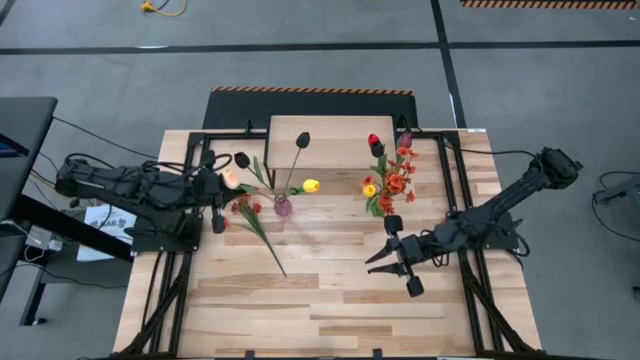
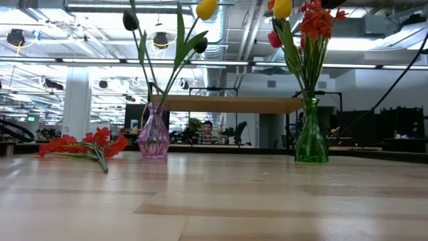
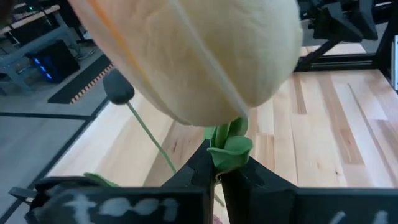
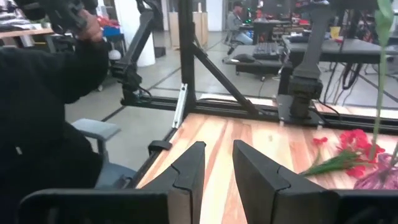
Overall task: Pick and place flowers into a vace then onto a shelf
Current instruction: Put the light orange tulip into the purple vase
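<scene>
My left gripper (image 1: 224,183) hovers over the table's left part, shut on a pale peach tulip (image 3: 199,56), just left of the purple vase (image 1: 283,207). That vase (image 2: 154,134) stands on the table and holds dark maroon tulips and a yellow one. A green vase (image 2: 311,137) with red, yellow and orange flowers stands to its right. A red blossom spray (image 1: 250,215) lies flat on the table by the purple vase. The shelf (image 1: 318,140) stands at the far edge. My right gripper (image 4: 217,168) is open over the table's right half, with nothing between its fingers. My left gripper pinches the pale tulip's green stem and leaf (image 3: 227,154) between its two fingers, just below the flower head. The fingers come nearly level from the table's left side. The flower is lifted clear of the table, its head standing above the fingers.
Black frame rails (image 1: 200,160) run along both sides of the table. In the right wrist view a person in a dark sleeve (image 4: 43,106) sits beyond the table's left edge. Bare wood (image 1: 320,300) lies toward the near edge.
</scene>
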Available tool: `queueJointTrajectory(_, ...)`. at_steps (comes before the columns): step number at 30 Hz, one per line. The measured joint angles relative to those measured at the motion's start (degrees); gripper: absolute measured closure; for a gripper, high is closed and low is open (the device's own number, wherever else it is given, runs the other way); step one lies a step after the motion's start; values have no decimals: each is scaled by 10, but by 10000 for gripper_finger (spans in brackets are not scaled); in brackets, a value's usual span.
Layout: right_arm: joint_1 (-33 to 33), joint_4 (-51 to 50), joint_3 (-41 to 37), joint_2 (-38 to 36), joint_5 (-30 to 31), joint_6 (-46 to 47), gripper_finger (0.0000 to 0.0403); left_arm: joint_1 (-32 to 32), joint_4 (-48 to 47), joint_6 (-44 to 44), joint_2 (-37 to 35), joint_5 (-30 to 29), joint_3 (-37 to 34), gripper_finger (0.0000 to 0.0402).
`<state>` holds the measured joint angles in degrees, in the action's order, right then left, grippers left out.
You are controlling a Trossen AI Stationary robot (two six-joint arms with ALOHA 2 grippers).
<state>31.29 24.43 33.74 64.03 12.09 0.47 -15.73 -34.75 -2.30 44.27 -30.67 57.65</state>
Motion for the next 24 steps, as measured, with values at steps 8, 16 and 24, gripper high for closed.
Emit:
queueJointTrajectory(8,1,1,0,0,0,-5,327,2,-5,-4,0,1,0,401)
queueJointTrajectory(16,2,-2,0,0,0,9,327,2,-5,-4,0,1,0,401)
queueJointTrajectory(24,1,-8,0,0,0,11,327,2,-32,0,-1,3,21,401)
